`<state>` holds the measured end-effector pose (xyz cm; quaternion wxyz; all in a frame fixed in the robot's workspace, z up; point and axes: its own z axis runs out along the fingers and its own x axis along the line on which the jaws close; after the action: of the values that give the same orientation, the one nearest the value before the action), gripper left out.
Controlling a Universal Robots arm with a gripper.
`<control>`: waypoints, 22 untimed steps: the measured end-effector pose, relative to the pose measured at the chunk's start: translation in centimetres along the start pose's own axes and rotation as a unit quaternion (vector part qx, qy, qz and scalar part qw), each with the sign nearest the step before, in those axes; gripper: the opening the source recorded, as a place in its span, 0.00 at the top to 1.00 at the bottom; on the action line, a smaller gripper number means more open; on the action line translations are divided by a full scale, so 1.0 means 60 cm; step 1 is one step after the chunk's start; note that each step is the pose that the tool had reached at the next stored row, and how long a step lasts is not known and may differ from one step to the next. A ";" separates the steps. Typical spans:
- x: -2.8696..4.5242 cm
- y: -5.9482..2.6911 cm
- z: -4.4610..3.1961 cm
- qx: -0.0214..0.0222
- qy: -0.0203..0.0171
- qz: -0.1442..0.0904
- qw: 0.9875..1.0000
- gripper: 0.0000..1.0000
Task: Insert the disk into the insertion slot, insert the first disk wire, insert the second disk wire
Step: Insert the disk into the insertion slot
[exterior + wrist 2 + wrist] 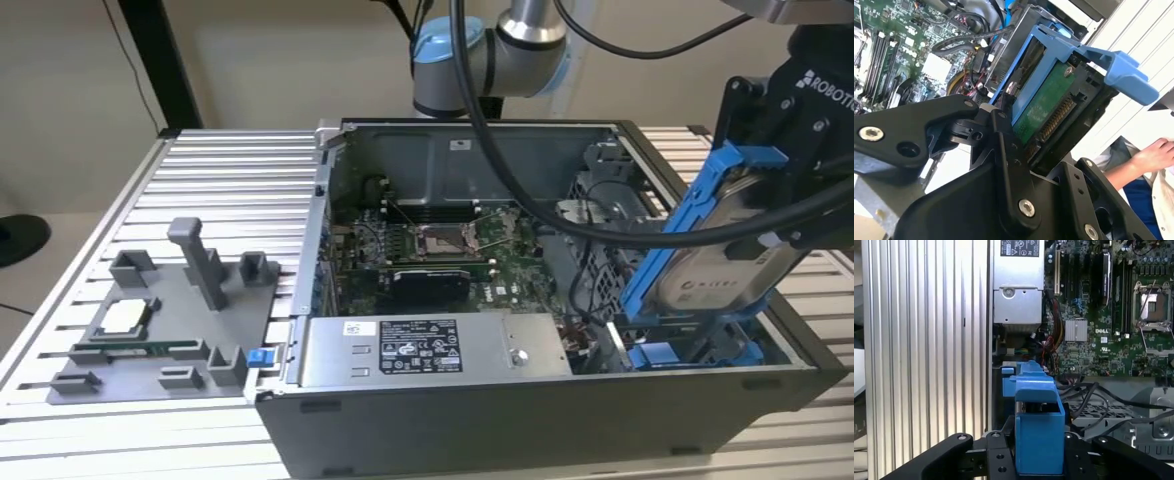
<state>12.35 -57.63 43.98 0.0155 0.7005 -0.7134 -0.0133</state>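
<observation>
The disk (717, 282) is held steeply tilted over the corner of the computer case (534, 425) at the exterior view's right, with its labelled silver face turned towards that camera. It is framed in a blue carrier (694, 195), whose upper end stands well above the case rim. In the second wrist view the green circuit board on the disk's underside (1046, 107) is seen.

The disk is gripped by the gripper (767, 225). In the first wrist view its black fingers (1000, 460) are closed against both sides of the carrier (1039, 437), with no gap left.

The insertion slot (674, 352), marked by its blue clips, lies directly beneath the disk's lower end. Whether the carrier touches the clips cannot be told.

Just beside the slot, towards the exterior view's left, the grey power-supply box (427, 350) is set along the near wall. The motherboard (441, 245) is laid on the case floor beyond it. Loose wires (1089, 395) are bunched between the drive bay and the motherboard. A thick black cable (534, 205) is draped across the open case and passes in front of the disk.

Around the case a ribbed metal table (240, 170) is spread. A grey fixture plate (147, 330) is placed close beside the case at the exterior view's left. A person's hand (1154, 155) is seen past the table's edge in the second wrist view.
</observation>
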 end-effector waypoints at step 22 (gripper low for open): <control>0.000 -0.017 0.055 0.000 -0.001 0.000 1.000 1.00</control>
<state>13.26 -57.68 40.62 0.0151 0.7005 -0.7134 -0.0137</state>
